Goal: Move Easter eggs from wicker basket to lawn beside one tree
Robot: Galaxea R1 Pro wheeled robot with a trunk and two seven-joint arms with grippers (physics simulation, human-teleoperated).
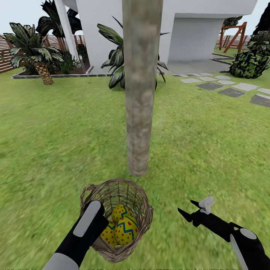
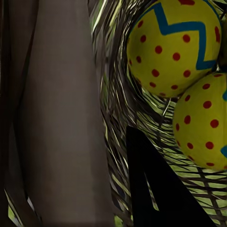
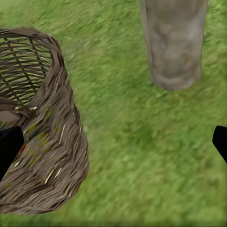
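Observation:
The wicker basket [image 1: 145, 213] hangs tilted just above the lawn [image 1: 210, 150], close in front of the tree [image 1: 140, 112] trunk. My left gripper [image 1: 96, 224] is shut on its near rim. Three Easter eggs lie inside: one at the back [image 1: 120, 212], one in front [image 1: 126, 230] and one partly hidden by my wrist [image 1: 108, 234]. The left wrist view looks into the basket [image 2: 116, 94] at two eggs [image 2: 175, 47] [image 2: 203, 123], with one black finger [image 2: 156, 189] inside the weave. My right gripper [image 1: 189, 210] is open over grass to the right, beside the basket [image 3: 52, 156], and the trunk [image 3: 175, 42] stands beyond it.
A white house [image 1: 195, 33] stands behind the tree, with a broad-leaved plant [image 1: 116, 63] at its wall. A short palm [image 1: 37, 56] grows at the far left before a wooden fence. Stepping stones [image 1: 225, 88], a dark bush [image 1: 249, 63] and a red playset [image 1: 234, 35] lie at the right.

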